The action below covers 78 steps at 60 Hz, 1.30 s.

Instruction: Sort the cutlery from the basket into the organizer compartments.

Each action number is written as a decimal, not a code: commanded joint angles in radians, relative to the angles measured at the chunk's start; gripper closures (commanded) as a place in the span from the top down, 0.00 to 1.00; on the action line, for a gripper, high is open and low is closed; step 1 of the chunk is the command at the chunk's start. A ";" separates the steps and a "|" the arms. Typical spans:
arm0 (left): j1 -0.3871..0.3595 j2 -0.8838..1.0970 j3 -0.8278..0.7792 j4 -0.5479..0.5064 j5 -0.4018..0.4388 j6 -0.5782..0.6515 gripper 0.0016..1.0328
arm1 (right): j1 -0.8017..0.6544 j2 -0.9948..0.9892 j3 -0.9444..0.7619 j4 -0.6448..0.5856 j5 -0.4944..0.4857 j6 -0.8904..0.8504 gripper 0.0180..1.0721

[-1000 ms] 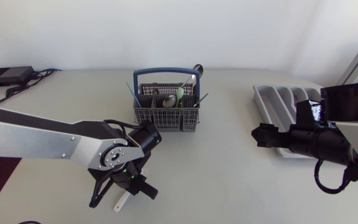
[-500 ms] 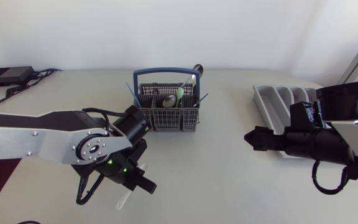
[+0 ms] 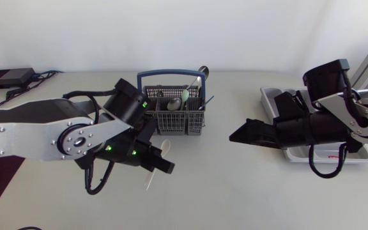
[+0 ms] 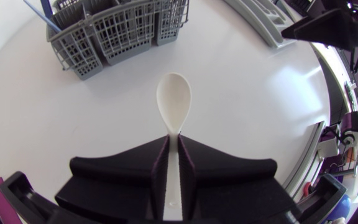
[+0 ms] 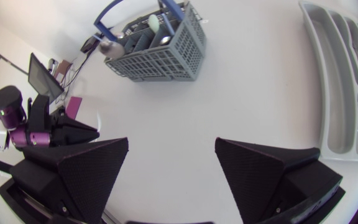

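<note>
**A:** What has the left hand (image 4: 173, 149) got?

**B:** A white spoon (image 4: 174, 106). Its two fingers are pressed nearly together on the handle, one on each side. The bowl juts straight out ahead of the fingertips.

**A:** And where is it?

**B:** Above the bench (image 3: 222, 191), just in front of the basket (image 3: 171, 114), which has more cutlery standing in it. From overhead the spoon's long axis lies aslant. The bowl points toward the basket's right front corner and the handle end trails back toward the near edge.

**A:** Which way to the organizer (image 3: 271, 102)?

**B:** Off to the spoon's right, well apart from it, at the far right of the bench. As far as the arm above it lets me see, its slots run roughly front to back. That would put the spoon somewhat off their line.

**A:** Anything between them?

**B:** The right hand (image 3: 243, 134). Its fingers are spread wide with nothing in them, and the tips point back toward the spoon and the left hand.

**A:** So which arm is nearer?

**B:** The left arm has the spoon. The right arm is nearer the organizer, with much of it lying over the tray. I'd judge the spoon has to travel rightward, either carried across or passed to the right hand. Either way its axis probably needs turning to line up with a slot. What matters most is the stretch of bench between the spoon's bowl and those spread fingers.
</note>
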 commanded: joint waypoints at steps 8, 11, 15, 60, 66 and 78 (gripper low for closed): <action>0.011 0.034 0.124 0.069 0.019 -0.101 0.03 | 0.093 0.017 0.001 0.058 -0.022 -0.060 0.95; 0.013 0.048 0.151 0.077 0.025 -0.128 0.03 | 0.110 0.014 -0.002 0.085 -0.022 -0.060 0.95; 0.010 0.062 0.181 0.093 0.027 -0.163 0.03 | 0.131 0.009 -0.003 0.110 -0.019 -0.058 0.95; -0.050 0.195 0.371 0.290 0.013 -0.424 0.03 | 0.260 0.035 0.087 0.305 0.093 -0.038 0.77; -0.048 0.203 0.383 0.290 0.011 -0.430 0.03 | 0.262 0.080 0.118 0.306 0.094 -0.040 0.69; -0.036 0.204 0.391 0.287 0.013 -0.438 0.03 | 0.245 0.137 0.147 0.326 0.094 -0.040 0.50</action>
